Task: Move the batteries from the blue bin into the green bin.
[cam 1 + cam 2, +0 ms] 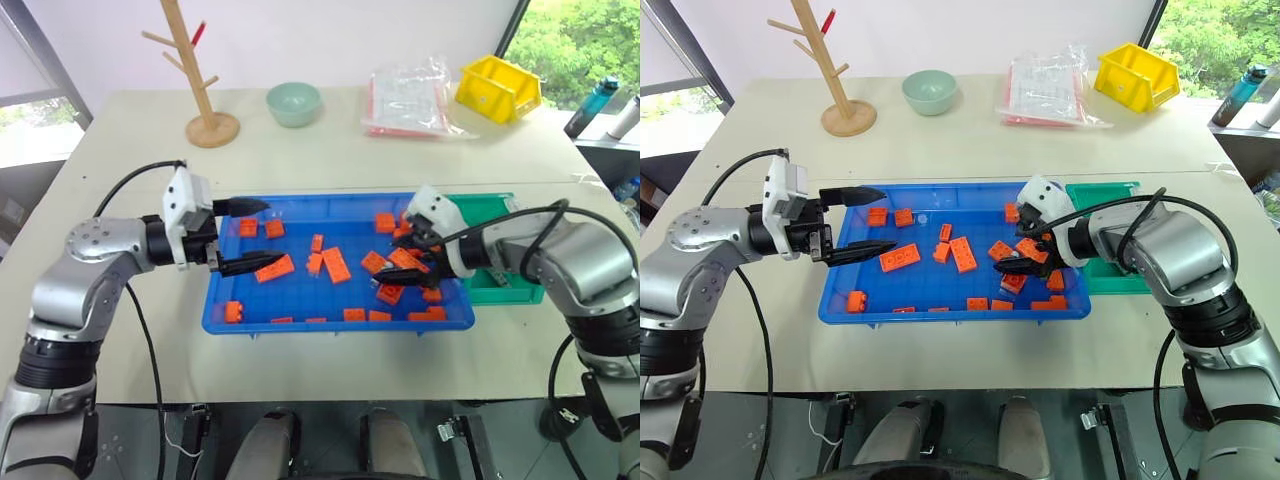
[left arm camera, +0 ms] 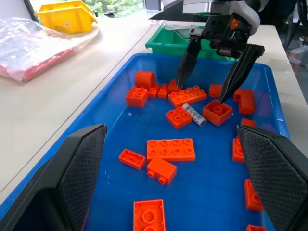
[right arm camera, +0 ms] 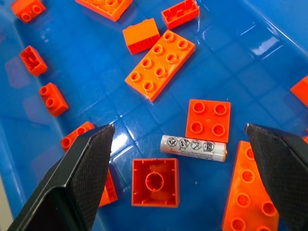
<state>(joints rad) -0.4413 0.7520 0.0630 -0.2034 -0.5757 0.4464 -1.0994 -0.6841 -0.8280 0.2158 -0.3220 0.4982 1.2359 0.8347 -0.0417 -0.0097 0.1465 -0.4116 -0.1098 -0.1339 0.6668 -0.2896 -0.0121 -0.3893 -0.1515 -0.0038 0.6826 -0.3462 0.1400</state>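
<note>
the table carries the blue bin, green bin touching its right side, yellow bin, bowl, plastic bag and wooden stand.

You will find one battery, a silver-grey cylinder printed with dark symbols, lying flat on the floor of the blue bin toward its right end, among orange bricks. The green bin, small and deep, stands touching the blue bin's right side.
</note>
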